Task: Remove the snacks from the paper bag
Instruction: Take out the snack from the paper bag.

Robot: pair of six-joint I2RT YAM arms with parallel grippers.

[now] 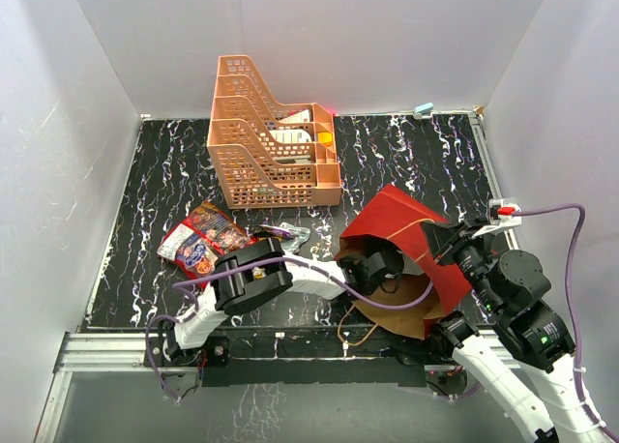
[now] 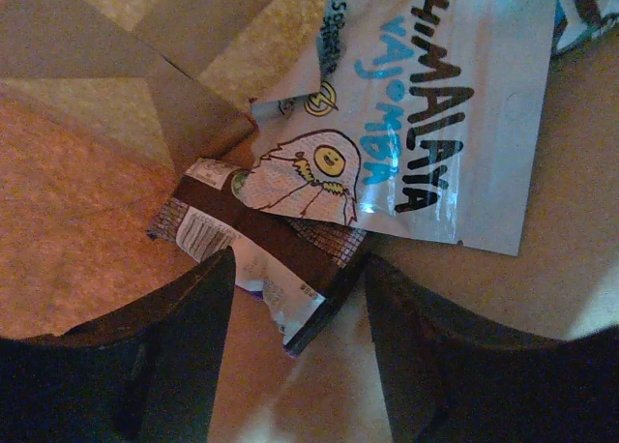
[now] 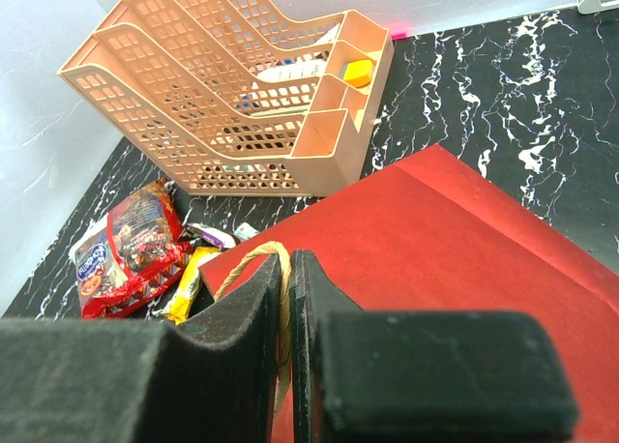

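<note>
So the left gripper (image 2: pixel 300 269) is inside the bag (image 1: pixel 397 221), jaws apart around a brown packet (image 2: pixel 261 235) (right gripper (image 3: pixel 287 269) clamps the bag by its cord (image 3: pixel 253 259)). Next I'd guess: close, lift out.

The paper bag (image 1: pixel 401 221) lies at the front right of the bench (image 1: pixel 406 153), the rack (image 1: pixel 271 143) behind it to the left. A big packet (image 1: pixel 198 240) and small wrappers (image 1: pixel 285 233) lie on the bench left of the bag. Inside the bag, the left tool (image 2: pixel 300 279) hangs over a bar (image 2: pixel 261 245) partly under a pouch (image 2: pixel 426 114).
</note>
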